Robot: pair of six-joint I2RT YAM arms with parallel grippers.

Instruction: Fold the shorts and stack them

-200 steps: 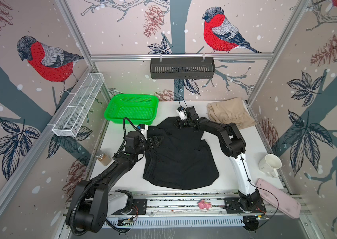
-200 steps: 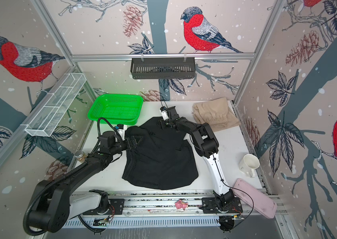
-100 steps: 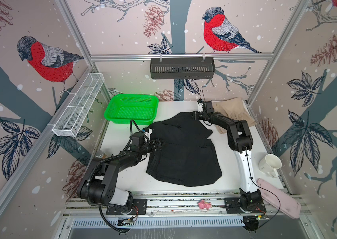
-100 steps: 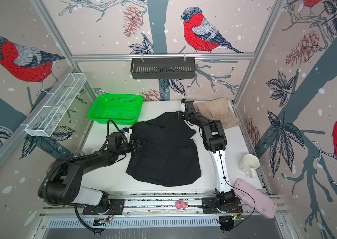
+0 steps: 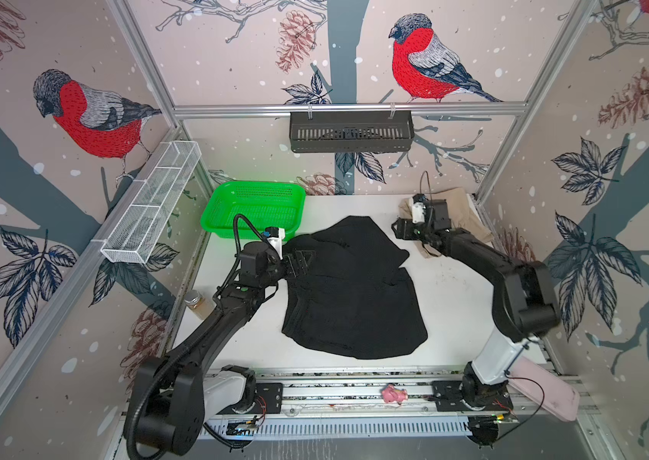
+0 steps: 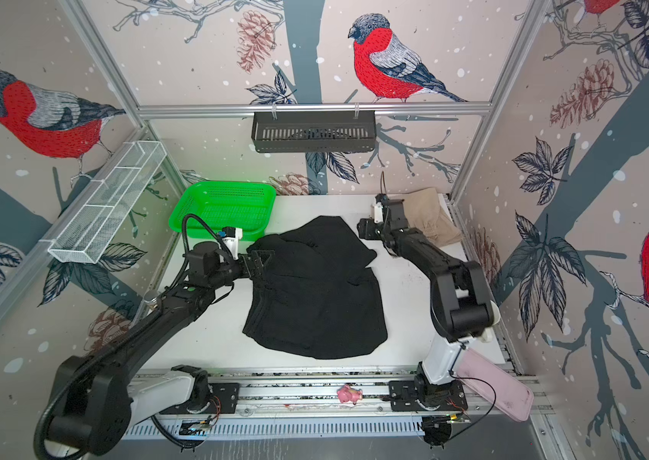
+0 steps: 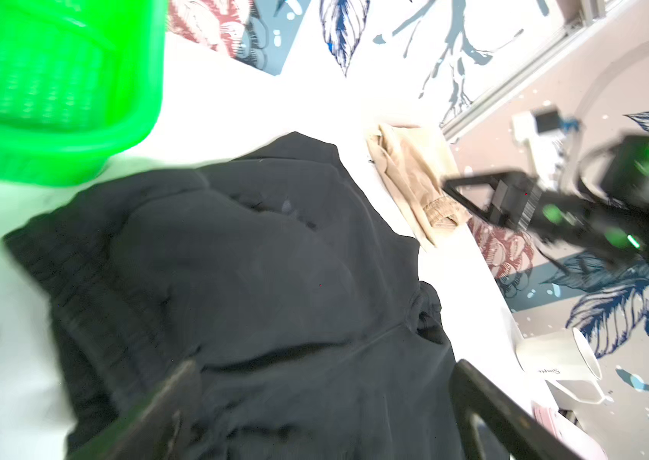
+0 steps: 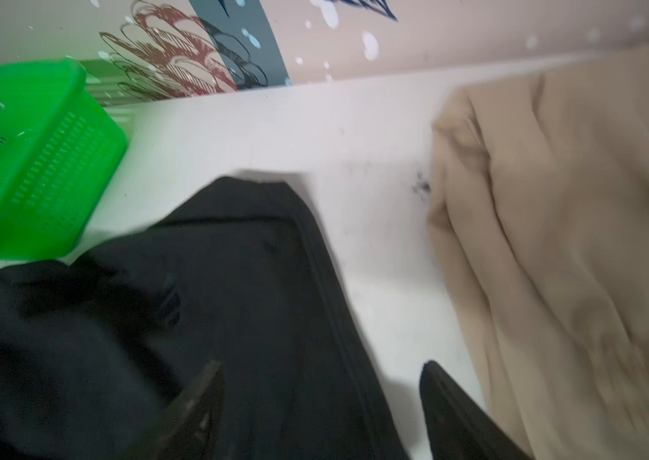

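The left claw point(image 5: 300, 259) stands spread wide at the left edge of the black shorts point(image 5: 354, 294), gripping nothing. The left wrist view shows its fingers point(image 7: 171, 398) splayed above the cloth. The black pair lies mid-table, just in front of the basket point(image 5: 255, 187). Its far part is doubled over and lumpy, and its near part is flat. The right claw point(image 5: 397, 231) hovers over the gap between the two pairs, and its jaws are also parted and empty. The beige shorts point(image 5: 468, 207) sit in the far right corner, partly under that arm.

My reading is that the black pair has had a rough fold at most and needs tidying. The beige pair looks bundled, though how neatly I cannot tell. The stacking is not done, because the pairs lie apart with bare table between them.

Both top views give the whole layout but hide the claws' insides. The left wrist view shows the black pair's ribbed waistband point(image 7: 88, 298) and a mug point(image 7: 561, 358) that the right arm hides in both top views. The right wrist view shows the strip of table point(image 8: 386, 247) that separates black from beige, and the empty space between its own fingers.
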